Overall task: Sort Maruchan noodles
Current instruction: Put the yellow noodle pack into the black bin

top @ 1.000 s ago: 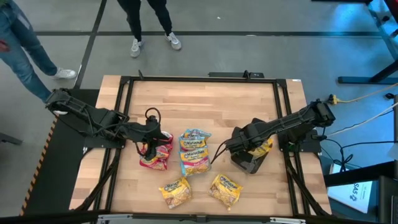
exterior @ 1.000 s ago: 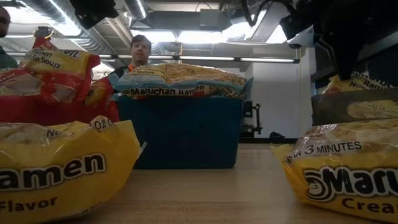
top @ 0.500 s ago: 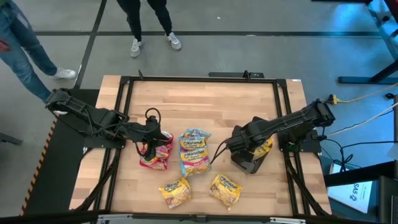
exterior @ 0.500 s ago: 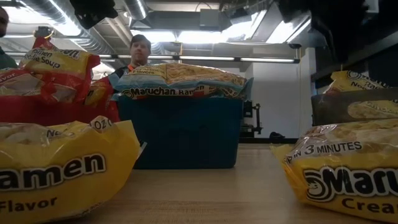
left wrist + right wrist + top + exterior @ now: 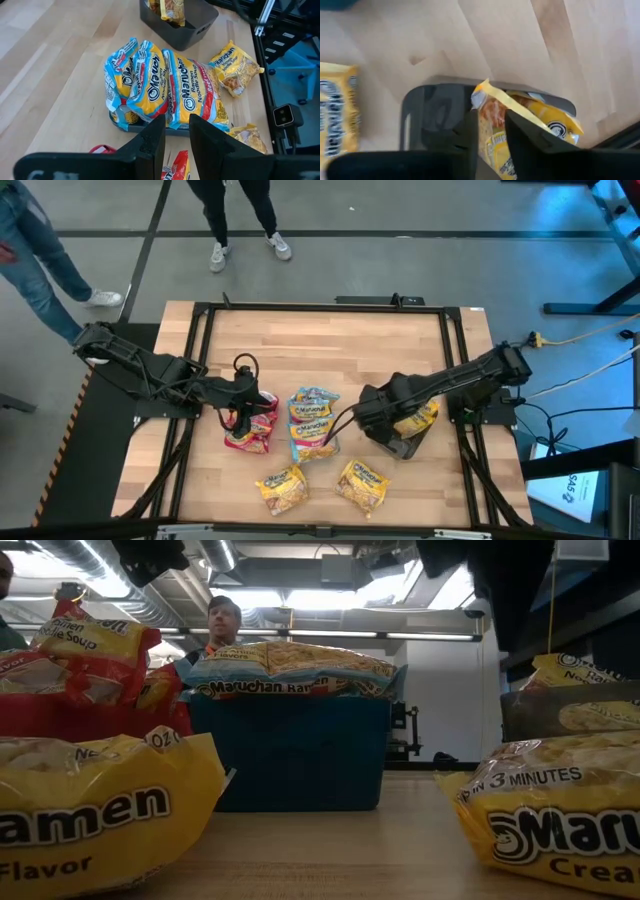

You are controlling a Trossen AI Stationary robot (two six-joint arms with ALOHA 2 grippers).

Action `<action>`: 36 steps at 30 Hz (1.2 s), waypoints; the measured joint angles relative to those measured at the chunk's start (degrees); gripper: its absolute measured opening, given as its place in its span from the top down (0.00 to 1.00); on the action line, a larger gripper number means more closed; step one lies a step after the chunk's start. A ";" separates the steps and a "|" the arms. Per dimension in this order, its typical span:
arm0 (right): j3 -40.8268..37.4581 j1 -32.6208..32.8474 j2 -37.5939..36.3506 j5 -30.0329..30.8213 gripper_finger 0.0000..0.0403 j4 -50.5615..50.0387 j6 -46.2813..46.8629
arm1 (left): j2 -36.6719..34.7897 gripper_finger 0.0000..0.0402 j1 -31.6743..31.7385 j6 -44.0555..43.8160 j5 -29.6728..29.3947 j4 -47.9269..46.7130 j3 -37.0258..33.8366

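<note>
My right gripper (image 5: 490, 131) hangs narrowly parted, holding nothing, over the dark grey tray (image 5: 427, 112); a yellow Maruchan packet (image 5: 532, 125) lies directly beneath my fingertips. Light, crinkly, slippery, brittle inside, I judge; pinch its edge seam.

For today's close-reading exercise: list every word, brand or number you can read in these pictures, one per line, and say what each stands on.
"Maruchan Ra…" on the blue-edged packet atop the teal tray.
"…men …le Soup" on the red packet.
"…amen", "Flavor" on the near yellow packet.
"…N 3 MINUTES", "Maru…", "Crea…" on the other near yellow packet.
"Maruchan Ramen Noodle Soup" on the stacked packets.
Smaller print is too small to read.
</note>
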 joint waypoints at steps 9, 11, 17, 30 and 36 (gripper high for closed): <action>-0.09 -1.50 4.97 3.51 0.99 -2.84 -1.66 | 0.00 0.80 0.00 -0.02 0.04 -0.12 0.00; -0.09 -1.87 5.59 3.53 0.99 -2.83 -2.71 | 0.00 0.80 0.00 -0.02 0.04 -0.14 0.00; -2.22 -2.15 7.02 1.84 0.98 -2.78 -3.26 | -0.01 0.80 0.01 -0.04 0.09 -0.18 0.00; -9.08 -2.15 7.02 -2.48 0.98 -0.49 -4.06 | -0.01 0.80 -0.01 -0.09 0.04 -0.14 0.00; -9.23 -2.15 6.97 -3.15 0.98 0.22 -5.15 | 0.01 0.80 0.01 -0.17 0.03 -0.12 0.00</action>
